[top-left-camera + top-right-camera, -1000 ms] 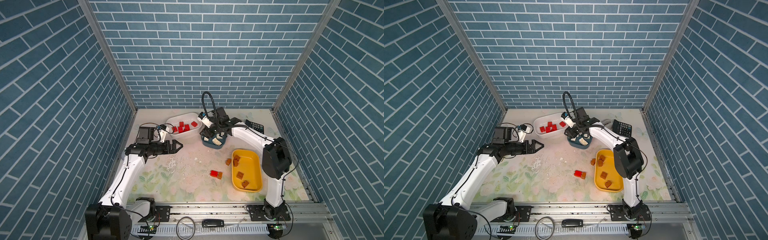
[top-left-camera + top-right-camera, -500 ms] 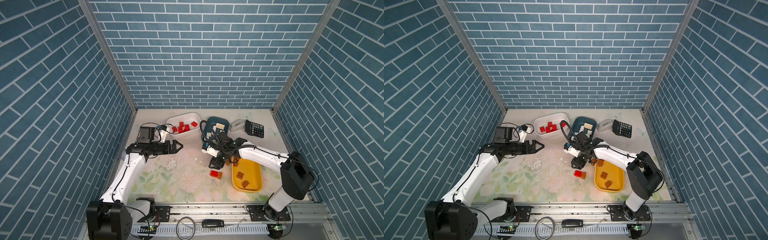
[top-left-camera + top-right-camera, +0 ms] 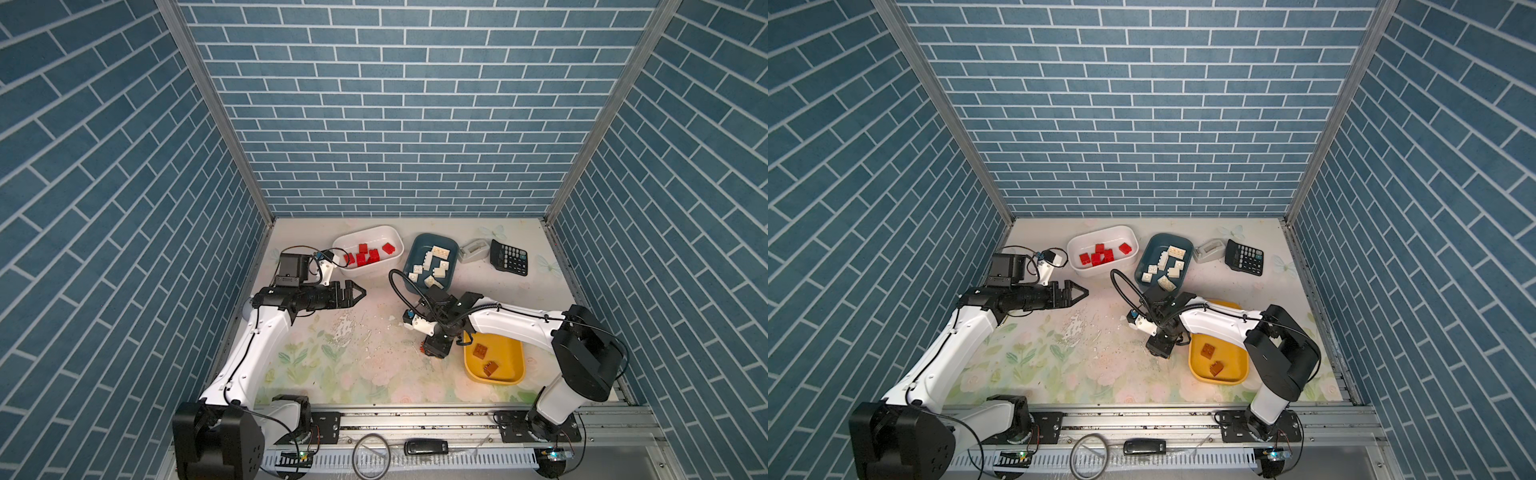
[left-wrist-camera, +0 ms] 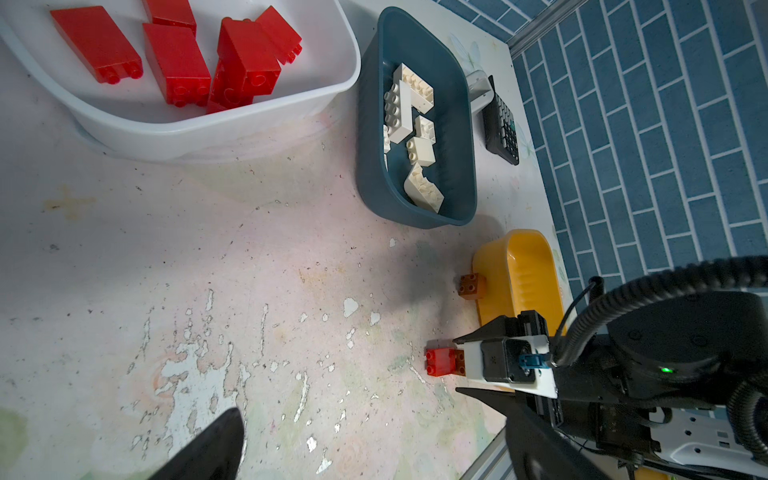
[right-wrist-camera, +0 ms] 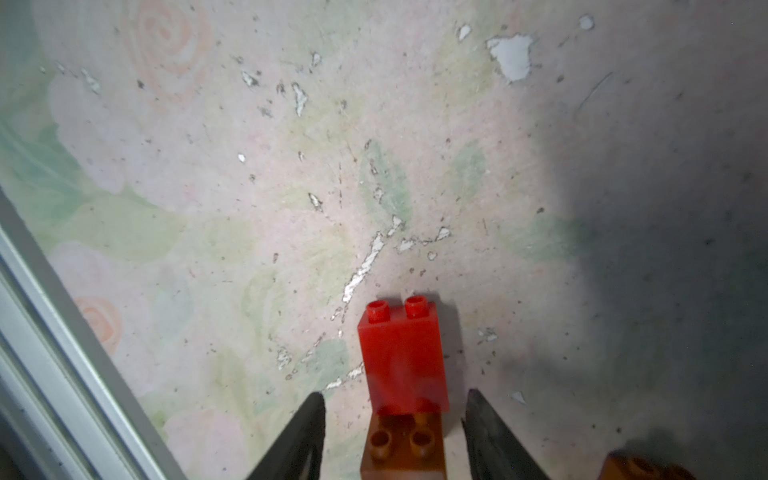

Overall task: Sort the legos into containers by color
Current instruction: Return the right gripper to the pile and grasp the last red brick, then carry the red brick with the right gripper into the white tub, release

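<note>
The right pincer [image 5: 394,395] is hanging low over the table, right of its middle and toward the front edge. Its jaws are parted and gripping nothing, straddling a brown lego [image 5: 405,449] that is lying end-on against a red lego [image 5: 403,353]. The red one is lying just past the fingertips, its long axis running along the gap. Both are sitting just beside the yellow tub [image 3: 509,353]. The left pincer [image 3: 353,293] is waiting wide open near the white tub [image 3: 376,232], well apart, so the right arm is nearer.
</note>
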### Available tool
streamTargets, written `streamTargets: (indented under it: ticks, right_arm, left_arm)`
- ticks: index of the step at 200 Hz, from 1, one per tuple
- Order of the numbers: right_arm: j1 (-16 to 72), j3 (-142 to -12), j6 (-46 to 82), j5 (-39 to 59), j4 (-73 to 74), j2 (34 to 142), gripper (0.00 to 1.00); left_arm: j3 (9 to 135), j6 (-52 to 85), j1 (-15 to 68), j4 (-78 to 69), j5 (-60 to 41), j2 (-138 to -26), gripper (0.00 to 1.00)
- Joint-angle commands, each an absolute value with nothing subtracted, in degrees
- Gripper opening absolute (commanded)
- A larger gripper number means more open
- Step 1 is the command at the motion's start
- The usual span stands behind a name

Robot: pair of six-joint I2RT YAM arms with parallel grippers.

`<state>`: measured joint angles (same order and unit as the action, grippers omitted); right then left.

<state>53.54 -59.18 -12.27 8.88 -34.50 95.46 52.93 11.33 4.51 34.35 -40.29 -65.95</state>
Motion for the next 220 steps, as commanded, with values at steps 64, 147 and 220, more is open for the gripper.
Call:
streamTargets:
  ticks: [64, 147, 220]
  right_arm:
    - [56.1, -59.2, -13.2, 3.3, -32.8, 99.9, 0.46]
    - [55.5, -63.4, -13.3, 1.4, -33.8, 98.0, 0.22]
    - [46.2, -84.6, -14.5, 7.5, -29.6, 106.5, 0.21]
  left_arm:
    - [52.7, 9.9, 4.1, 36.3, -40.5, -64.6, 1.00]
    - [52.2, 8.8, 4.1, 37.9, -40.7, -64.1, 1.00]
    - [52.0, 10.0, 4.1, 36.6, -41.3, -62.7, 0.99]
